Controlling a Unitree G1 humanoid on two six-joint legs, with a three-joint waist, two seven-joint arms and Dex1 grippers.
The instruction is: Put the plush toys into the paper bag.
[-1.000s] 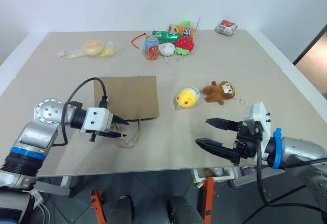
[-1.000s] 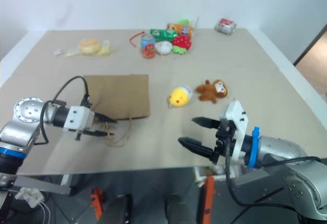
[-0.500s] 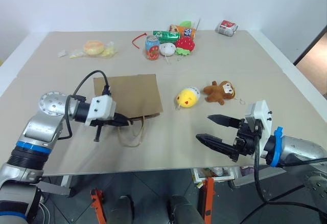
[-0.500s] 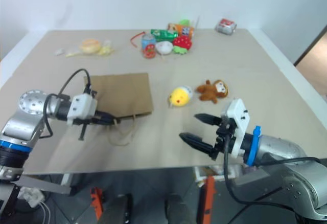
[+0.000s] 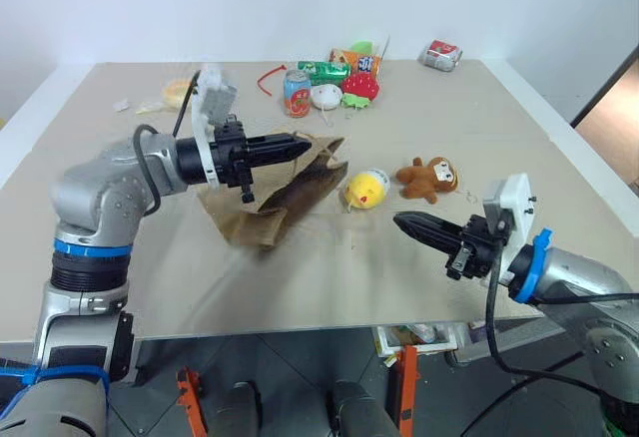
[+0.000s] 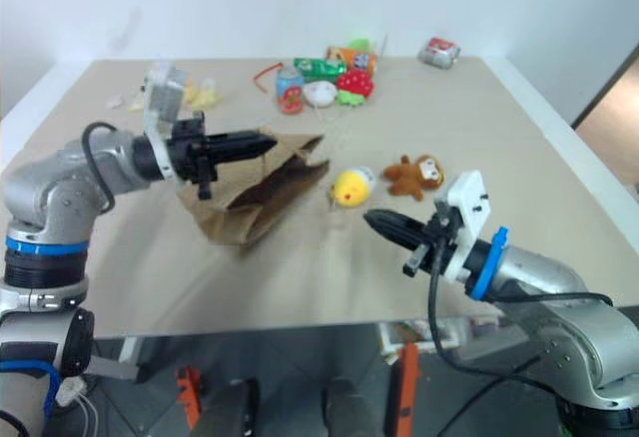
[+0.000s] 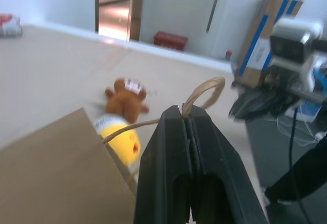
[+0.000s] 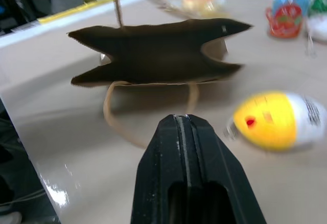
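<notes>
The brown paper bag (image 5: 280, 196) is half lifted off the table, its mouth (image 8: 158, 50) gaping toward my right arm. My left gripper (image 5: 305, 144) is shut on one of its cord handles (image 7: 204, 88) and points right, above the bag. The other handle (image 8: 109, 106) hangs down to the tabletop. The yellow chick plush (image 5: 365, 189) lies just right of the bag's mouth. Right of the chick lies the brown monkey plush (image 5: 429, 179). My right gripper (image 5: 403, 223) is shut and holds nothing. It hovers near the front edge, pointing left toward the chick and the bag.
At the far middle stand a blue-and-red can (image 5: 296, 93), a white round plush (image 5: 326, 96), a strawberry plush (image 5: 360, 86) and snack packets. A yellow packet (image 5: 183, 93) lies far left, a silver packet (image 5: 440, 53) far right. The table's front edge (image 5: 300, 325) is close under my right arm.
My left gripper shut on the handle, rose and swung right, pulling the flat bag up and open. My right gripper went from wide open to shut and edged forward.
</notes>
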